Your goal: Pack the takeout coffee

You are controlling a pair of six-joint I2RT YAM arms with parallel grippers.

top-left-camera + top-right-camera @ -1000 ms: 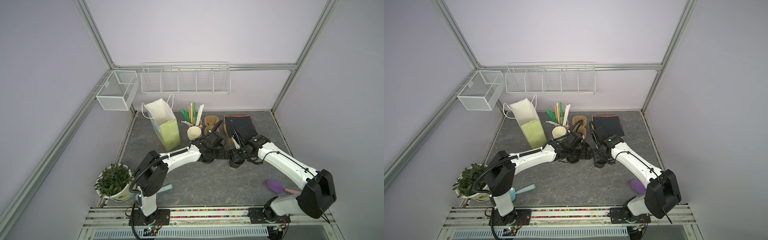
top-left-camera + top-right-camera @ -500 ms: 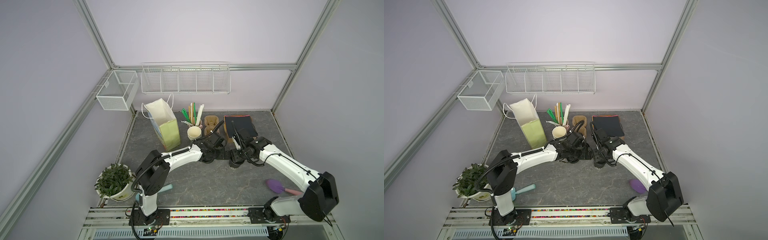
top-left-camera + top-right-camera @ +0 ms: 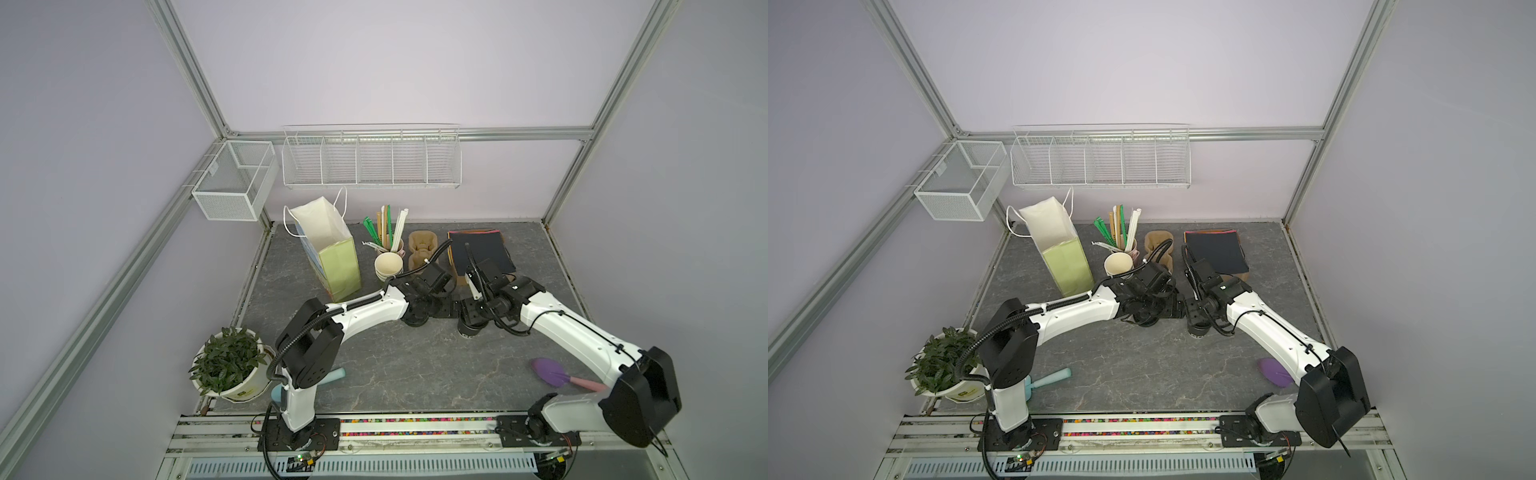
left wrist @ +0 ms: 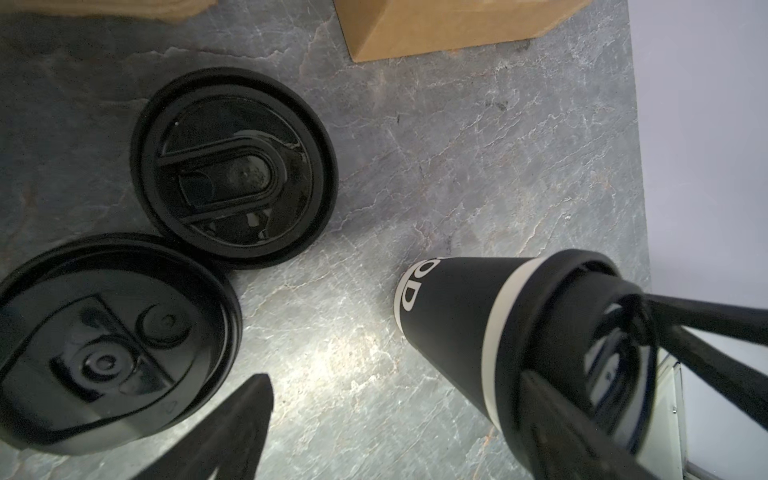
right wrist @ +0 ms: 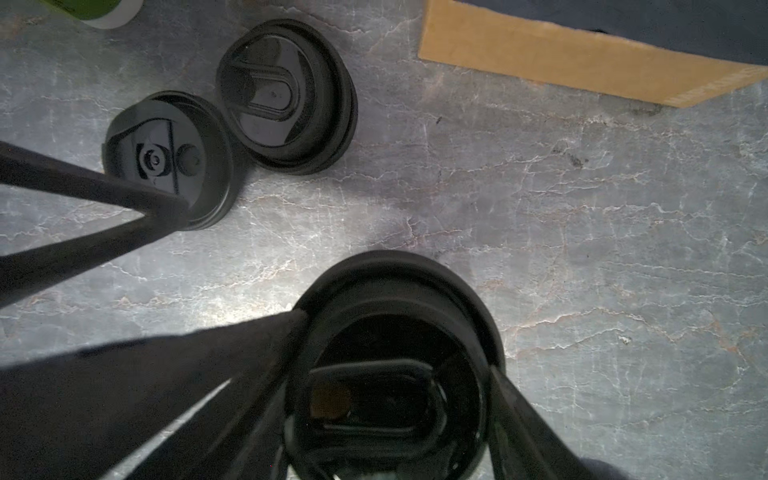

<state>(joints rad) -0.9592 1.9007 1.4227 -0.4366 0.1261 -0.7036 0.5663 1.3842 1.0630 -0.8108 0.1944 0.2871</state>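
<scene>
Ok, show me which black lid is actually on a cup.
The lid capping the dark cup that the right claw grips. The other two lids lie loose on the table.

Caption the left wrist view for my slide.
Right tool grips the lidded black cup on the grey table; two loose black lids lie nearby.

We see a black cup point(image 4: 449, 328) with a white band and white letters, a glossy black lid point(image 4: 232, 166), a grey white-veined bench point(image 4: 478, 158), a pale green bag point(image 3: 338, 270).
</scene>
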